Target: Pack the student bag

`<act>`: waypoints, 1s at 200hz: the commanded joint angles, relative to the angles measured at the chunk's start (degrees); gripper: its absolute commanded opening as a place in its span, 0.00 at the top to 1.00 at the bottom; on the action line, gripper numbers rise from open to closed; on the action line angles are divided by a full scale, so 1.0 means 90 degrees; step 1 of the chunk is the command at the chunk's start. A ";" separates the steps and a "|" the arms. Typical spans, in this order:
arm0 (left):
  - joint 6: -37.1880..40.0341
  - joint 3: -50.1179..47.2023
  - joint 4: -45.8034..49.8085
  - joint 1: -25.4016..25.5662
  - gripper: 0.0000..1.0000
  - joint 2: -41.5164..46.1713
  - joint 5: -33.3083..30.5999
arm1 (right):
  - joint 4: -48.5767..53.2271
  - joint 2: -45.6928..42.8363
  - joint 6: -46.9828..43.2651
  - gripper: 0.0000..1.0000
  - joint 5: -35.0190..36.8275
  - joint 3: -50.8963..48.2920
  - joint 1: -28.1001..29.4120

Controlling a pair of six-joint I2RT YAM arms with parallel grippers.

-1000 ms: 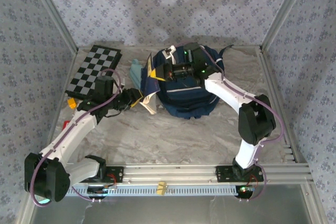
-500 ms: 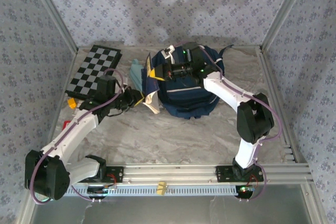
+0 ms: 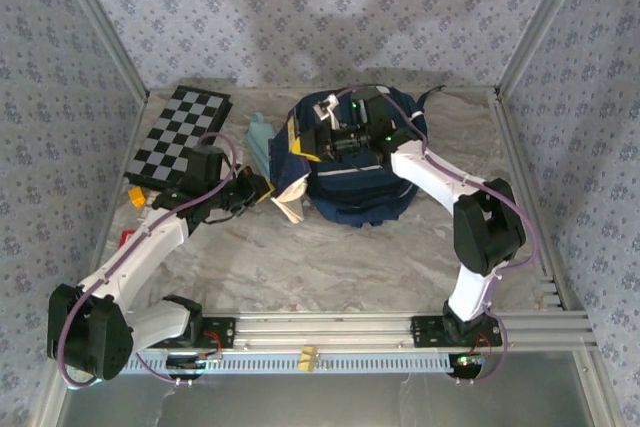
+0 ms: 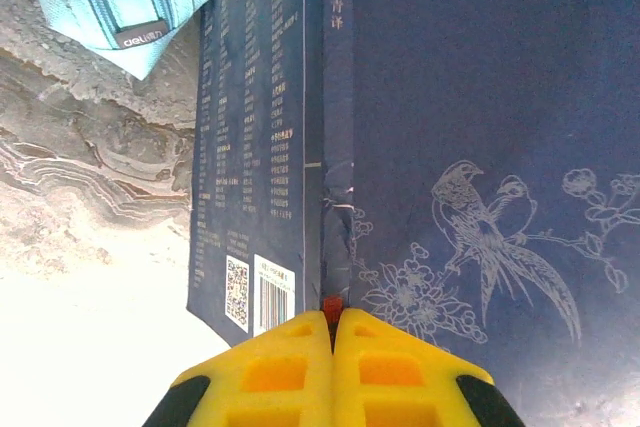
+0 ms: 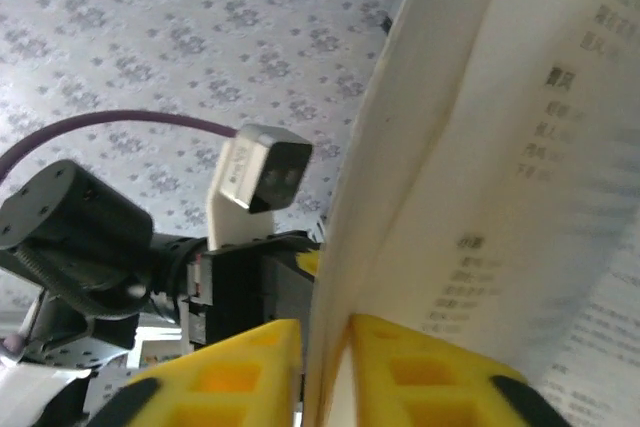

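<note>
The book (image 3: 285, 169) had swung up against the student bag (image 3: 365, 192), which sat back-centre on the table (image 3: 330, 257). My left hand (image 4: 331, 317) was pinched tight on the spine. The right hand (image 5: 325, 332) straddled the pages, but I couldn't tell if it gripped. The bag looked soft and saggy, best held by its mouth rim. Its contents were hidden.

This is a lab-style robot test cell: aluminium rails (image 3: 330, 327) and corner posts (image 3: 536, 27) frame a marble-look table (image 3: 330, 257), walled with floral-print panels (image 3: 300, 17). The left arm (image 3: 140, 247) and right arm (image 3: 440, 182) are bolted to the near rail.
</note>
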State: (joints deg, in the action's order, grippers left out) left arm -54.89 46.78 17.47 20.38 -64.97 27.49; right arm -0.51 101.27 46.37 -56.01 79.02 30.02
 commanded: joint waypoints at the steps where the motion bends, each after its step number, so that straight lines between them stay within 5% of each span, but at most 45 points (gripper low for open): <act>1: 0.0054 0.0224 -0.0047 0.0030 1.00 0.0070 -0.0140 | 0.0365 -0.0376 -0.0290 0.66 0.0195 -0.0294 -0.0001; 54: -0.0252 0.0248 -0.0283 0.0030 1.00 0.0129 -0.0224 | 0.1898 -0.0471 -0.0728 0.40 0.1325 -0.0525 -0.0035; 103: -0.0848 0.0260 -0.0839 0.0030 1.00 0.0266 -0.0243 | 0.1289 -0.0748 0.0090 0.16 0.1526 -0.1064 -0.0036; 121: -0.0908 0.0296 -0.0920 0.0052 1.00 0.0363 -0.0424 | 0.1078 -0.0813 0.0314 0.13 0.1647 -0.1363 -0.0045; 150: -0.0087 0.0536 0.0393 -0.0005 1.00 0.0389 -0.0880 | 0.1242 -0.0743 0.0193 0.14 0.1908 -0.1384 0.0040; 172: 0.0623 0.0382 0.1365 -0.0086 0.78 0.0452 -0.1563 | 0.1769 -0.0653 -0.0264 0.12 0.2567 -0.1242 0.0525; 200: 0.0841 -0.0659 0.0593 -0.0548 0.63 0.0644 -0.1161 | 0.2010 -0.0222 -0.0622 0.09 0.3867 -0.0869 0.1330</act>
State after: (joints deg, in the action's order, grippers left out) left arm -51.96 47.35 22.46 18.59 -60.77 17.08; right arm 14.17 95.92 44.53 -31.62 68.03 36.34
